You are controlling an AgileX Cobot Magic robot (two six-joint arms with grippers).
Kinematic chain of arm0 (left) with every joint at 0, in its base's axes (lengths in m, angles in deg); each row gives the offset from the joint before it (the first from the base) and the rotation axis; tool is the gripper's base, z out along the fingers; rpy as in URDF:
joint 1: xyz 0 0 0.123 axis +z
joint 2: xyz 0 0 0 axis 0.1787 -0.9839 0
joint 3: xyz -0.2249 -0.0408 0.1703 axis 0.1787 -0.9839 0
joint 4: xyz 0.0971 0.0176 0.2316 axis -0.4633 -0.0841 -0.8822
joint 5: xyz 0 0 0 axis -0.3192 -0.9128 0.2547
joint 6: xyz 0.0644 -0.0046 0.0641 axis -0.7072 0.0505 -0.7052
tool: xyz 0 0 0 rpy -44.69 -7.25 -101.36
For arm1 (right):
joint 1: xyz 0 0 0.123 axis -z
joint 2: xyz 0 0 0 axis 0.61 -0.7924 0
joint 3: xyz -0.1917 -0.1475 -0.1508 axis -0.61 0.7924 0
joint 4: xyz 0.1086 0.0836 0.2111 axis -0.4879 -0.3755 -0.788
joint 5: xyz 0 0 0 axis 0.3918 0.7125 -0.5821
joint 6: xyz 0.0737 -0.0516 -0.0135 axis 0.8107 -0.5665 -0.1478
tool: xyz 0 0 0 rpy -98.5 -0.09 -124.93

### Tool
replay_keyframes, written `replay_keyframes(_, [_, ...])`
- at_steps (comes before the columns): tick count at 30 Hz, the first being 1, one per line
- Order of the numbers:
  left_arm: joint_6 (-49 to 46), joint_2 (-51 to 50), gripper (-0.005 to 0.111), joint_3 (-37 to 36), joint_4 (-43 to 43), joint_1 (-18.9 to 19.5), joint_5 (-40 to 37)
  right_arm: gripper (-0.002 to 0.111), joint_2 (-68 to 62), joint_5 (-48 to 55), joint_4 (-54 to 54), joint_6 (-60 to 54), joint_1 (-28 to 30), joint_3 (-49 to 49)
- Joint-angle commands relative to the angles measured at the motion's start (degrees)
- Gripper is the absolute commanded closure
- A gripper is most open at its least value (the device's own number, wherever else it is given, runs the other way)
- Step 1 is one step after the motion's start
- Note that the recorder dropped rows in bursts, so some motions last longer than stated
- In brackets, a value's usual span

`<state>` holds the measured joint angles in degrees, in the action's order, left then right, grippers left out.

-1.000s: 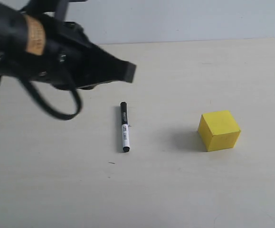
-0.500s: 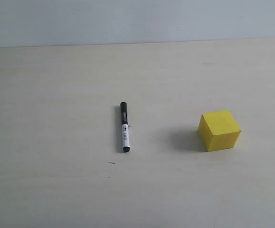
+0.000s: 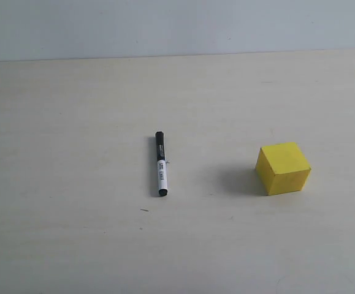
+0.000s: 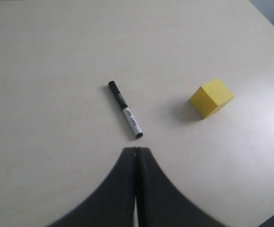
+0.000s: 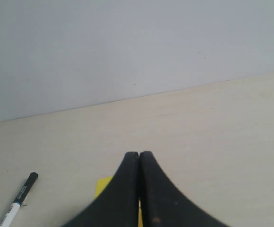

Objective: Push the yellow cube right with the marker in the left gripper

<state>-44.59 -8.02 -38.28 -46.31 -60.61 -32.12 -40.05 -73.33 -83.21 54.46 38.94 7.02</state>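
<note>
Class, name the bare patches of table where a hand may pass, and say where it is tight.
Bare table lies between the marker and the yellow cube, left of the marker, and behind both toward the wall. Nowhere is crowded.

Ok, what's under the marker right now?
Only the pale table: the marker lies flat on it, with nothing touching it. Nothing else shows beneath it, though the strip of tabletop directly under its barrel is covered by the pen itself.

The left gripper [image 4: 136, 150] has its two black fingers pressed flat together, tip to tip. The right gripper [image 5: 139, 154] is closed likewise, its fingers meeting along a thin seam.
</note>
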Motion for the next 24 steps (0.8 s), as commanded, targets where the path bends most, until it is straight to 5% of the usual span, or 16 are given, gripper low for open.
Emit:
replay_keyframes(1, [-2.66,2.38,0.107,-0.36,-0.98,-0.43,-0.19,0.108,0.05,-0.34,0.15,-0.43,-0.01,0.24])
replay_keyframes(6, [-8.07,6.60,0.107,-0.36,-4.59,0.71,-0.19,0.108,0.05,-0.34,0.15,-0.43,-0.01,0.24])
replay_keyframes(14, [-8.07,15.89,0.107,-0.36,-4.59,10.14,-0.19,0.108,0.05,-0.34,0.15,-0.43,-0.01,0.24])
replay_keyframes(24, [-8.07,25.07,0.107,-0.36,-7.90,34.95,-0.19,0.108,0.05,-0.34,0.15,-0.43,-0.01,0.24])
